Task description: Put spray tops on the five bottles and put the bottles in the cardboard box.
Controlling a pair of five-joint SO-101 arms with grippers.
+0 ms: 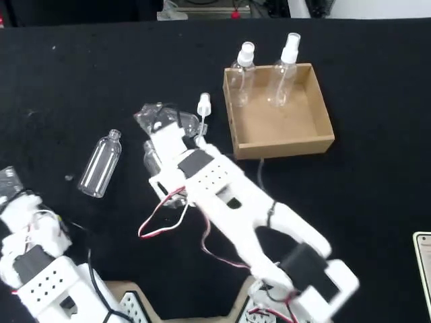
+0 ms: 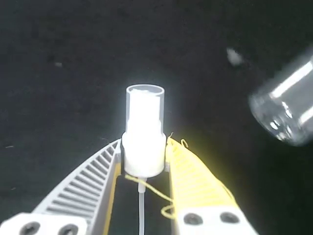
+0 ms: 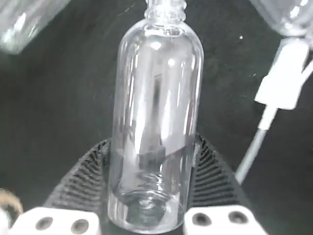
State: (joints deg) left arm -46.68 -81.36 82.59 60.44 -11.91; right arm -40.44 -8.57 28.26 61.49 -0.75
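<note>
Where black cloth (image 1: 377, 202) spreads, open cardboard box (image 1: 283, 145).

From where I stand, a table (image 1: 60, 81) draped in black cloth takes up nearly everything. The cloth is matte and a little linty, with a pale speck (image 1: 68, 178) lying toward the table's left side. Past the table's far edge runs a thin strip of the room. It is dark behind the far left corner, there is grey clutter with a red spot (image 1: 235, 12) behind the middle, and a white wall (image 1: 384, 8) stands behind the far right. A pale printed card (image 1: 424, 269) lies at the table's right side. A tan board (image 1: 135, 293) sits at its near edge. The light is even, and the cloth reflects little of it.
</note>
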